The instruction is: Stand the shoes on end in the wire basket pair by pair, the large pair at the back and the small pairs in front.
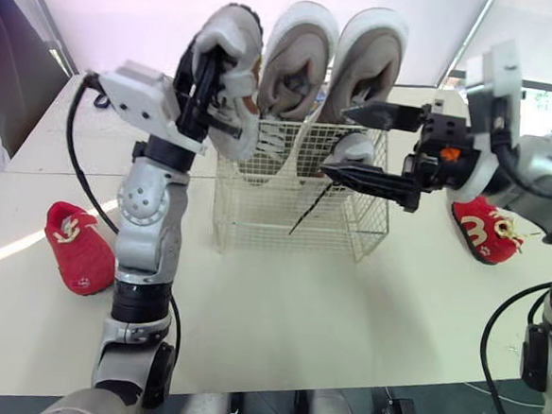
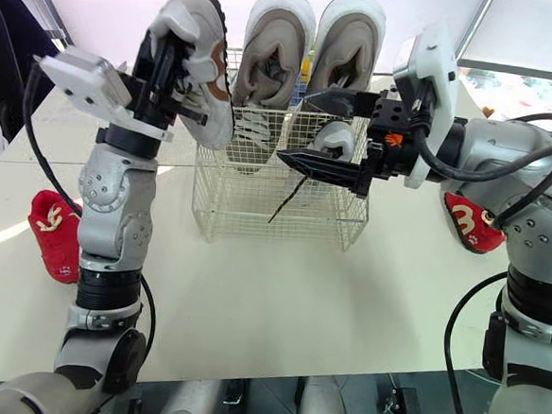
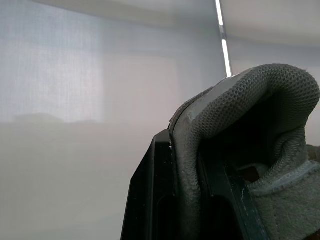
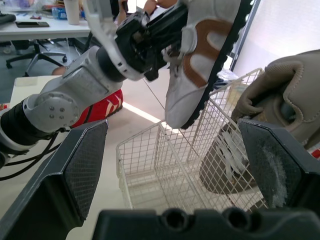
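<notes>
The pale shoe [image 1: 231,62] hangs toe-down over the left rim of the wire basket [image 1: 256,215], my left jaws clamped on its heel collar and hiding part of it. The large pair [image 1: 334,59] stands on end at the back, and my right jaws gape wide before the basket's right half, half covering a small shoe [image 1: 356,148]. Open bench [image 1: 298,303] lies in front, with a red shoe [image 1: 79,247] well out to the left.

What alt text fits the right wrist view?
The left gripper holds a white sneaker at the rim of the wire basket. A large tan shoe stands in the basket, a red shoe lies on the table behind, and the right gripper is open.
</notes>
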{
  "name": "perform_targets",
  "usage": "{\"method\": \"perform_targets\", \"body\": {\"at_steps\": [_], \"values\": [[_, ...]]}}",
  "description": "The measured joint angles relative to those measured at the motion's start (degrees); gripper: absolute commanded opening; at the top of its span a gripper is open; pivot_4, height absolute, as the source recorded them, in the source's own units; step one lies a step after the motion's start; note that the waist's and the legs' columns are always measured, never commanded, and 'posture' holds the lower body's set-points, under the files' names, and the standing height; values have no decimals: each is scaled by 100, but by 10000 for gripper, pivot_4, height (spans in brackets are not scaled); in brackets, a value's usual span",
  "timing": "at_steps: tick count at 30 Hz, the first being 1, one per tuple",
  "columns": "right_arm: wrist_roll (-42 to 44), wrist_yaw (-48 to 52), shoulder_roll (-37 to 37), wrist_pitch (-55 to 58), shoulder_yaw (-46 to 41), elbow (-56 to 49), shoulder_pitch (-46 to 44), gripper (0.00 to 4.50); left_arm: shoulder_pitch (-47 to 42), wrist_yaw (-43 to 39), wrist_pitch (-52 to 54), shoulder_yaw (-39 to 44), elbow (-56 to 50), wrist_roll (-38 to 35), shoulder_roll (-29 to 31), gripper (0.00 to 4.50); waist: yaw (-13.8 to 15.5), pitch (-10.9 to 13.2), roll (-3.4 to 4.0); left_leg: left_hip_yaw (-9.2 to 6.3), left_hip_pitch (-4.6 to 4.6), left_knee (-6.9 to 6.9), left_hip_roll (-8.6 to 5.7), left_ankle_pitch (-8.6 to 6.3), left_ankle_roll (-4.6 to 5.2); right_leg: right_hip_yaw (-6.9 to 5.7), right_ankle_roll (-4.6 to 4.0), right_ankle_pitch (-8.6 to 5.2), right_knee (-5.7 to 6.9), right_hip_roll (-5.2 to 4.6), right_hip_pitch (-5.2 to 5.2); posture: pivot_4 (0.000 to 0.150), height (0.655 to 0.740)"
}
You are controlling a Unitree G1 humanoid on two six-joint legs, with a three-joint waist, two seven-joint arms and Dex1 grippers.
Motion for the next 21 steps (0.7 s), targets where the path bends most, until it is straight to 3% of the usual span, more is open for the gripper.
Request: {"method": "perform_targets", "body": {"at_steps": [11,21], "values": [[154,73,-248,186,-4,9,-164,45000,149,136,-1609,-188,1307,569,-242,445,3,-2,2,1,0,1,0,-1,4,-1,0,1,-2,-2,0,1500,7400],[194,78,-409,194,-4,8,-260,45000,415,228,-2457,-398,2150,807,-512,445,18,-5,2,0,0,1,0,-2,6,-3,2,2,-6,-6,2,1500,7400]]}}
